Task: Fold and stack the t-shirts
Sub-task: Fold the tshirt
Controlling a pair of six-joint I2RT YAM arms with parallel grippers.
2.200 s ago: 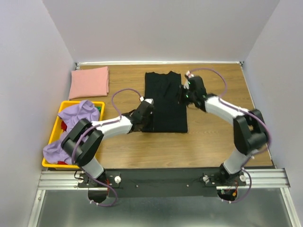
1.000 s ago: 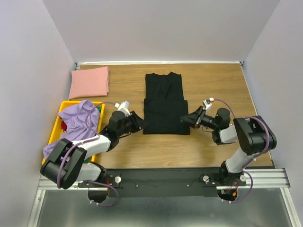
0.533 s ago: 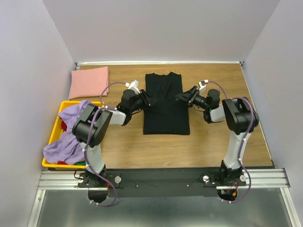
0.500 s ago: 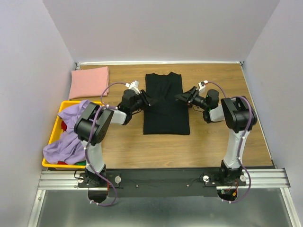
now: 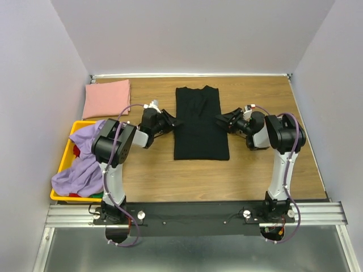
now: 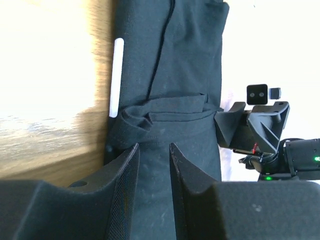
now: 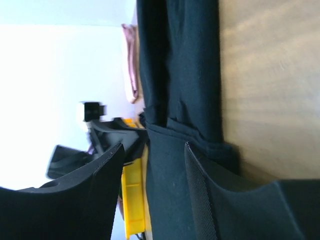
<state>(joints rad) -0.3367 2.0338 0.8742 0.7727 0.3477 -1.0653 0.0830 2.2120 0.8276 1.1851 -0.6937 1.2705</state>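
The black t-shirt [image 5: 201, 130] lies as a long folded strip in the middle of the table, collar at the far end. It fills the left wrist view [image 6: 170, 60] and the right wrist view [image 7: 180, 60], with a rumpled crease across its middle. My left gripper [image 5: 172, 120] lies low at its left edge, jaws apart [image 6: 153, 146], black cloth showing in the gap. At the shirt's right edge is my right gripper [image 5: 220, 119], open wider [image 7: 152, 147]. The pink t-shirt [image 5: 106, 98] lies folded at the back left. The lavender t-shirt [image 5: 91, 141] hangs over the crate.
The yellow crate [image 5: 85, 123] stands at the left table edge and shows behind the left gripper in the right wrist view [image 7: 131, 200]. Walls close the table in at the back and on both sides. Bare wood lies near and right of the black shirt.
Both grippers have moved from the black shirt's near corners up to its middle, one at each side edge. The right jaws have spread wider. The shirt lies as before.
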